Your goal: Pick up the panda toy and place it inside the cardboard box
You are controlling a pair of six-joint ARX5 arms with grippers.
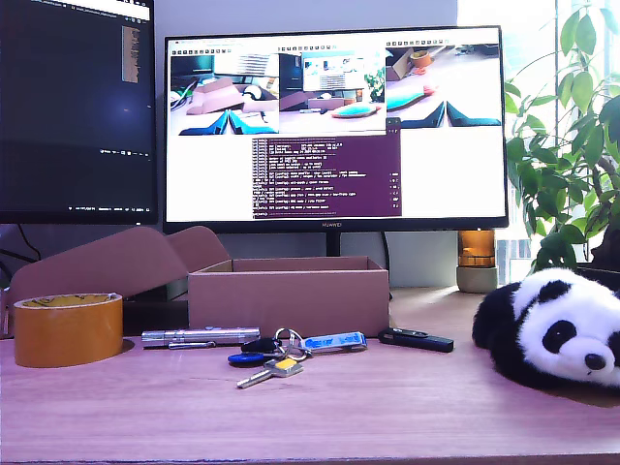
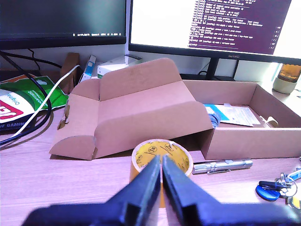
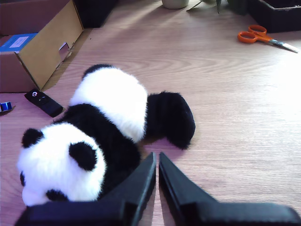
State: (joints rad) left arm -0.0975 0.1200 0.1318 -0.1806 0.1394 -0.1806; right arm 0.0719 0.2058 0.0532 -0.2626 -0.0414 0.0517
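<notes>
Keys point(image 1: 281, 354) lie nearest on the surface point(image 1: 387, 407). Your second gripper point(image 3: 156, 160), jaws nearly closed and empty, hovers beside the panda toy point(image 3: 94, 127), which lies flat, apart from the open cardboard box point(image 1: 289, 291). Widen first, then straddle the white midsection.

My first claw point(image 2: 161, 181) has two dark, blue-black fingers point(image 2: 141, 188), smooth and wedge-shaped, tapering to thin tips. My second claw point(image 3: 156, 176) looks alike: matte black, angular fingers point(image 3: 176, 186) widening toward a blocky base
</notes>
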